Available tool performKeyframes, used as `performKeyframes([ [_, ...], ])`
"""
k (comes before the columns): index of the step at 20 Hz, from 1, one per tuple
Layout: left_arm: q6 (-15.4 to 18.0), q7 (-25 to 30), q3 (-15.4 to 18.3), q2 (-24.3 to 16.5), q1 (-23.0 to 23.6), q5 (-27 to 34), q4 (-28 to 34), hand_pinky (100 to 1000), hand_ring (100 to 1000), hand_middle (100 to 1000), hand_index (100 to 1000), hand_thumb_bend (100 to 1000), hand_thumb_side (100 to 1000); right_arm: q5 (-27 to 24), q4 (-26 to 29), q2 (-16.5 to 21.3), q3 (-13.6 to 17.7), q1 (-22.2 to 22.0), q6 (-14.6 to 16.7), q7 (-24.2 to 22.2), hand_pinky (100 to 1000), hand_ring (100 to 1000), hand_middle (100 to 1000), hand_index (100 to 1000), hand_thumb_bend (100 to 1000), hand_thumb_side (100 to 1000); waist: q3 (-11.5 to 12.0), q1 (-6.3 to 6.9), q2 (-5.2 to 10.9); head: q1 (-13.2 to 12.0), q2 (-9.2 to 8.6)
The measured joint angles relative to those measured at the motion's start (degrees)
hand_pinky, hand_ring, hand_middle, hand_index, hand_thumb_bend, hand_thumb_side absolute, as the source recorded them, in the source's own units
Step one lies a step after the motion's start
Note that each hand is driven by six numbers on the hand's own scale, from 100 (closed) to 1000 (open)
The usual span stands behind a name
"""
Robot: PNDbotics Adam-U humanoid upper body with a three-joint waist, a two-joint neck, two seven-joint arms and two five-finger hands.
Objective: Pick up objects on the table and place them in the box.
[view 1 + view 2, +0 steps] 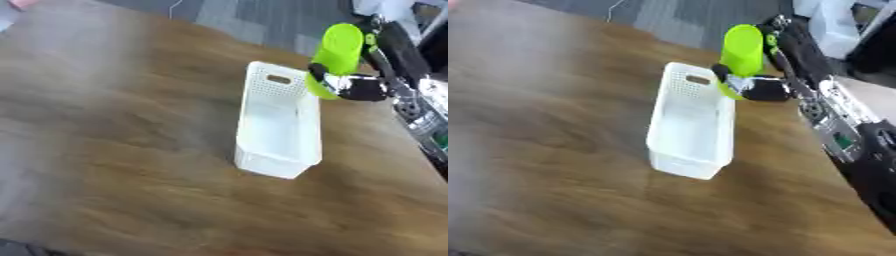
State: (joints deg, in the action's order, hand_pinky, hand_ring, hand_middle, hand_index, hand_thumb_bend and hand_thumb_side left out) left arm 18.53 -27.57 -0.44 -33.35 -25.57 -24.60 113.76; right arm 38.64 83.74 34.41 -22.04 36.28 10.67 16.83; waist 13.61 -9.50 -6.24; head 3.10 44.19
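right hand (357, 87) curled round green cup (337, 57), held up by box (278, 122) far right rim | cup bright green, tall, tilted | white box on bench (114, 150)

An office or lab: wood-grain table (131, 150) standing on grey carpet tiles (254, 17).

Lime-green cylinder (337, 57) tilted above white box's (262, 112) far right rim
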Motion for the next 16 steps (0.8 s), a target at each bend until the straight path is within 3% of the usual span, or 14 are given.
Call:
performKeyframes([
  [5, -0.1, 0.3, 0.0, 0.0, -0.4, 0.4, 0.0, 483, 524, 696, 706, 612, 1000, -4.1, -0.9, -1.3, -0.8, 0.1, -0.5, 0.5, 100, 100, 100, 100, 332, 816, 0.3, -0.2, 0.02, 0.0, 0.0],
  [12, -0.1, 0.7, 0.0, 0.0, -0.4, 0.5, 0.0, 482, 523, 697, 706, 611, 1000, -10.0, -1.6, -3.2, -2.2, 0.9, -0.7, 0.7, 100, 100, 100, 100, 328, 828, 0.4, -0.22, 0.04, 2.6, 0.0],
  [16, 0.0, 0.9, 0.0, 0.0, -0.4, 0.5, 0.0, 482, 524, 697, 706, 612, 1000, -15.9, -1.7, -4.2, -3.3, 1.0, -1.3, 0.8, 100, 100, 100, 100, 311, 864, 0.6, -0.27, 0.11, 3.1, 0.0],
])
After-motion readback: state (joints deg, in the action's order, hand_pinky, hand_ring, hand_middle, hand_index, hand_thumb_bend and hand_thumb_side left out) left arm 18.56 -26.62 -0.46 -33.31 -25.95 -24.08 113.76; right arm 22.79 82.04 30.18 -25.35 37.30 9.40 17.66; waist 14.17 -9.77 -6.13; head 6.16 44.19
